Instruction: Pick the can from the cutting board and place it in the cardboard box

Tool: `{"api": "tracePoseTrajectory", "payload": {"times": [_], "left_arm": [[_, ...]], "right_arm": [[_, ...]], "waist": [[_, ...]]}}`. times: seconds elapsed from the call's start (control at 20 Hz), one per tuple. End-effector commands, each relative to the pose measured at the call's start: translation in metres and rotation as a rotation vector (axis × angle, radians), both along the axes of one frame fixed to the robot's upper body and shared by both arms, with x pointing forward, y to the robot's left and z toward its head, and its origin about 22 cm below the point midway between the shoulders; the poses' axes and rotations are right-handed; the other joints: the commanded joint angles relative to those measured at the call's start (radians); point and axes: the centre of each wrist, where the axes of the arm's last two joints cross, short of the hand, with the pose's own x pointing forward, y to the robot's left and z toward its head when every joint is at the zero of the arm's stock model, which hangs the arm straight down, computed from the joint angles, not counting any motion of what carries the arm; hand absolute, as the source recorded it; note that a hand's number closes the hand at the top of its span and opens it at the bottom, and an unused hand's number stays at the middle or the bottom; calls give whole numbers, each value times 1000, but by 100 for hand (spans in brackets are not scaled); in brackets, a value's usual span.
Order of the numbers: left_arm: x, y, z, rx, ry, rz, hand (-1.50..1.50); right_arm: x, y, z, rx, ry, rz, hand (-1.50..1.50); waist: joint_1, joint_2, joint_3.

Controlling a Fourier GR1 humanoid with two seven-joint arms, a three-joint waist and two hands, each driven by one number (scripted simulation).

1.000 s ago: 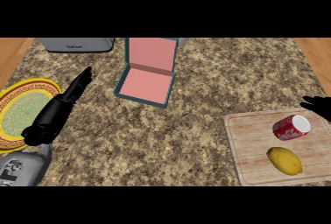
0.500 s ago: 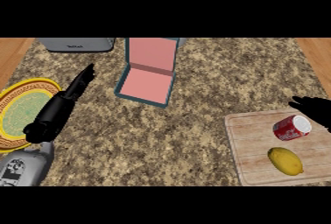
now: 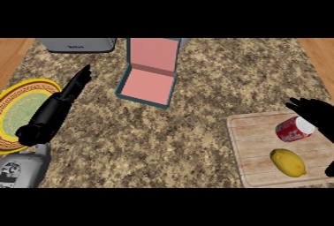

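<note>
A red can point(image 3: 294, 129) with a white end stands upright on the wooden cutting board point(image 3: 257, 145) at the right. My right hand point(image 3: 317, 113) reaches in from the right edge just above the can, fingers spread and open, the can partly under it. An open box point(image 3: 151, 70) with a pink inside and teal walls sits at the top centre, its lid standing up. My left hand point(image 3: 60, 104) rests at the left with straight fingers pointing up toward the box.
A yellow lemon point(image 3: 288, 162) lies on the board below the can. A yellow patterned plate point(image 3: 14, 110) sits at the left edge beneath my left forearm. A grey appliance point(image 3: 77, 44) stands at the top left.
My right hand has moved left from the right edge to over the can. The left hand, can and box have not moved.
</note>
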Motion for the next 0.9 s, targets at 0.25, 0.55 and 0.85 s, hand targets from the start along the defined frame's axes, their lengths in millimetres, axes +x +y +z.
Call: {"api": "tracePoseTrajectory", "payload": {"times": [0.25,0.55,0.85], "left_arm": [[-7,-7,-5,1,-8,12,0],[11,-14,10,-17,-11,-14,0],[0,12,-5,-1,-4,8,0]], "right_arm": [[11,-3,-19,-19,19,3,-150],[27,-18,-23,-4,47,4,-150],[22,-10,-62,-55,39,-54,-150]], "waist": [[-1,-1,0],[0,0,0],[0,0,0]]}}
